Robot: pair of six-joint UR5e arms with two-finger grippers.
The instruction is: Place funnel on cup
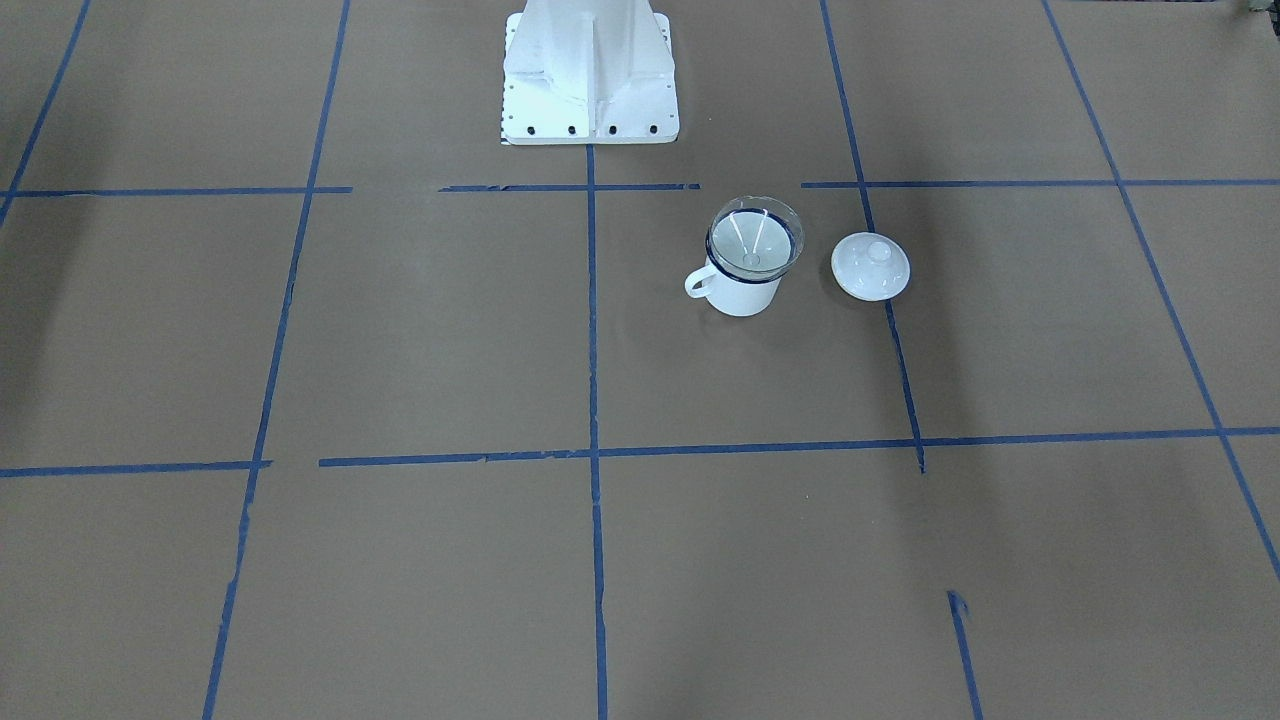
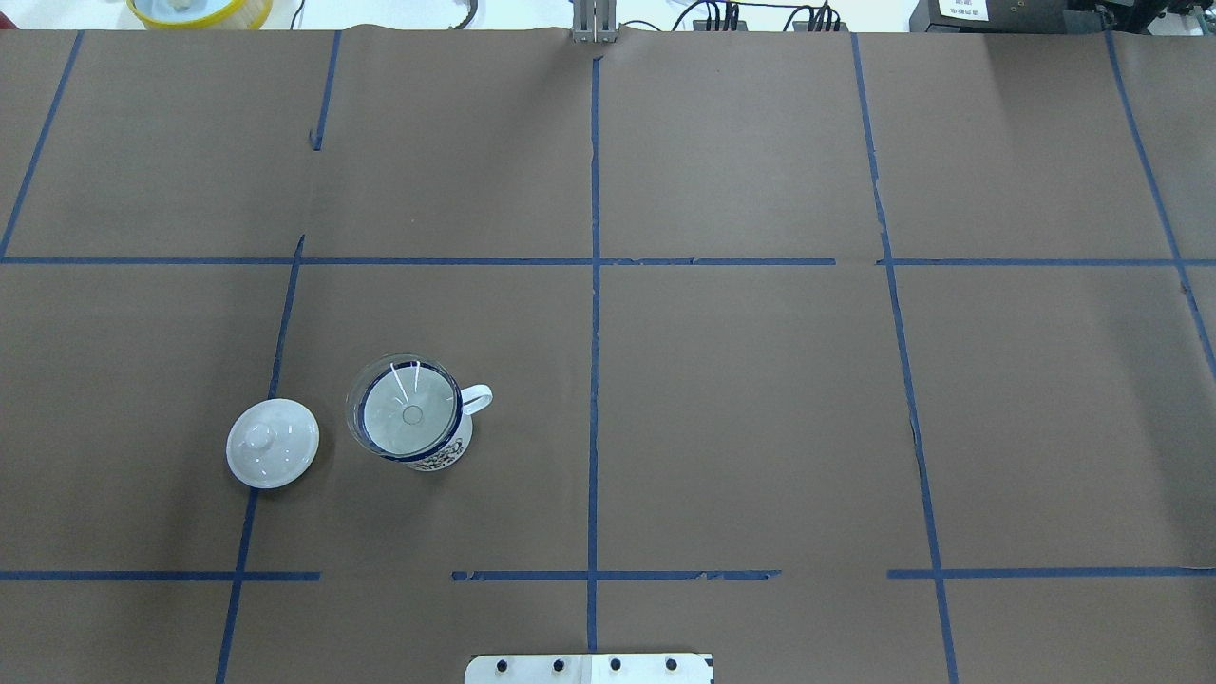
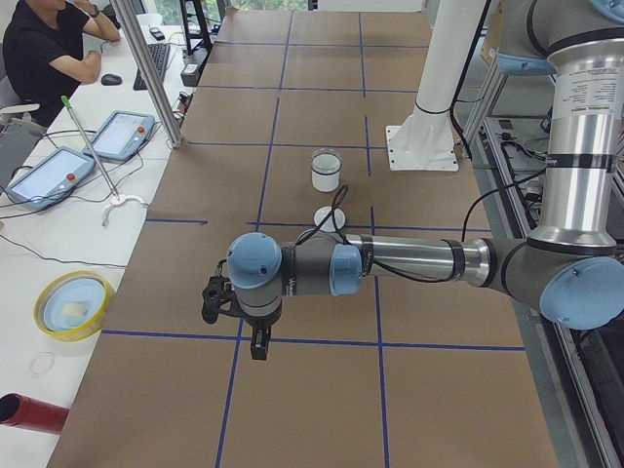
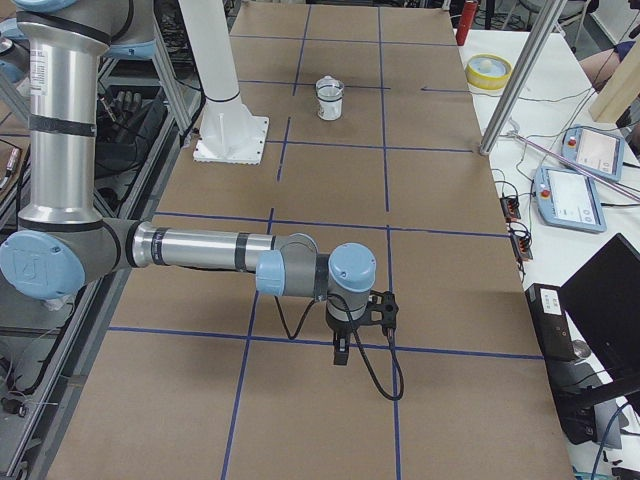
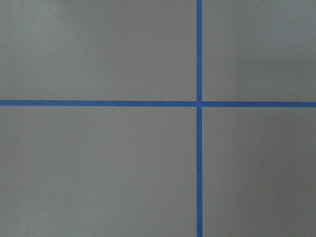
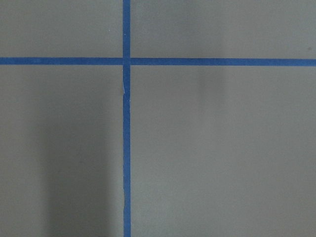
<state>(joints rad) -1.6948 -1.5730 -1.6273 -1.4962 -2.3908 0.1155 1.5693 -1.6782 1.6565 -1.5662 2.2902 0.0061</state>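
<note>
Funnel point(image 1: 754, 238) sits upright in the mouth of the cup point(image 1: 742, 292). You can see its clear rim resting on the cup's dark blue rim and its spout pointing down inside. The cup stands on the brown table point(image 1: 420, 330), with its handle turned toward the right gripper's end.

Your left gripper point(image 3: 256, 343) hangs pointing down over the table, well apart from the cup. A white lid point(image 3: 329, 215) lies just beside the cup, between it and those jaws. Your right gripper point(image 4: 341, 350) hangs pointing down at the opposite end, also well apart from the cup.

Both grippers show only in the side views, so you cannot tell how far either pair of jaws is open, but neither holds anything. Below each gripper the wrist cameras show brown paper and crossing blue tape point(image 5: 199, 103).
</note>
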